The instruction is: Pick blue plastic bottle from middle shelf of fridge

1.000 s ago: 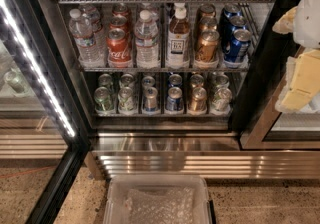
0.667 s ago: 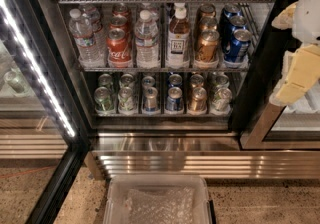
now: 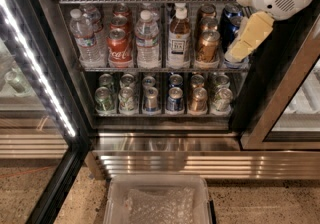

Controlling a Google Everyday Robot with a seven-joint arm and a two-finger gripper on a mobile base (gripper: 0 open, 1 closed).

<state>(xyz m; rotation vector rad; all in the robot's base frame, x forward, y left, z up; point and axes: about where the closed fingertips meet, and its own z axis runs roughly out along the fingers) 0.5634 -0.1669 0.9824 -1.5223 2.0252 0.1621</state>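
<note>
The tea bottle (image 3: 179, 42), slim with dark brown tea, a white cap and a white label, stands upright on the middle wire shelf (image 3: 150, 69) of the fridge (image 3: 165, 143), right of centre. My gripper (image 3: 248, 38), cream-coloured under a white wrist, hangs at the right end of that shelf. It is in front of the blue cans (image 3: 231, 18) and about two columns right of the bottle, not touching it. A column of bronze cans (image 3: 206, 44) stands between them.
Clear water bottles (image 3: 146, 43) and red cola cans (image 3: 119, 47) stand left of the tea bottle. Short cans (image 3: 175, 99) fill the lower tier. The open glass door with its light strip (image 3: 37, 68) is at left. A clear plastic bin (image 3: 157, 200) lies on the floor below.
My gripper has moved to the left, from beside the fridge's right frame to in front of the blue cans on the middle shelf. The bottles and cans have not moved.
</note>
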